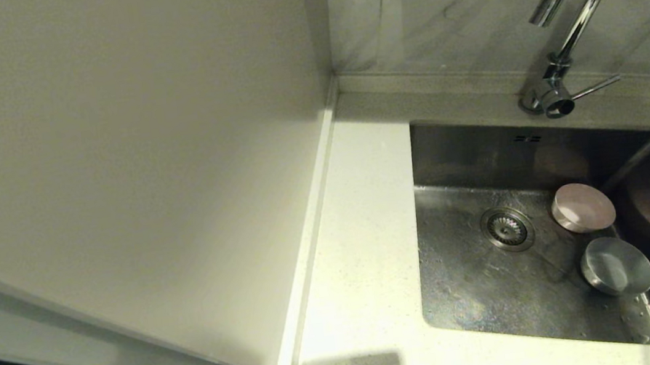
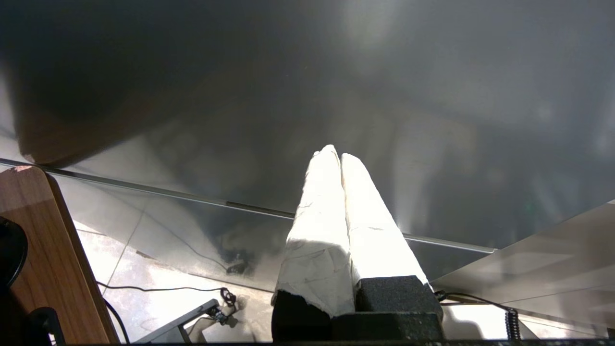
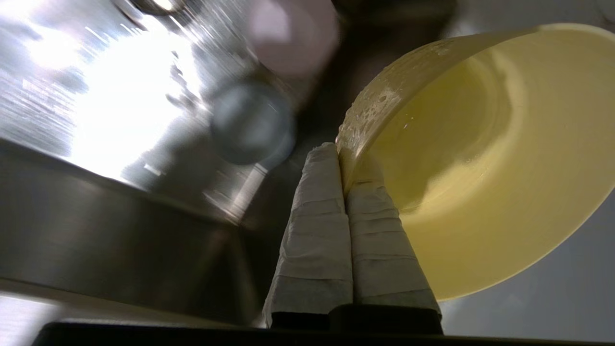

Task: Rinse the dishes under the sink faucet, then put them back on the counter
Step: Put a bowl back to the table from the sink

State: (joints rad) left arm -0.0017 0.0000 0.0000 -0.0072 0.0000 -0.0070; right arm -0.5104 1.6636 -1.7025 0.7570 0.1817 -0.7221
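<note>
Gripping: right gripper clenched on wet yellow bowl rim
Handling: likely light, stiff, slippery; rim the best hold
Parked: left gripper, fingers together, empty

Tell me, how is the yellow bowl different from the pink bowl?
The yellow bowl is pinched by its rim in the right gripper, tilted on edge; the pink bowl rests in the sink beside the drain strainer, untouched. The yellow bowl shows its hollow inside with water drops on the rim; the pink bowl seems to be upright. Both are small and round.
</note>
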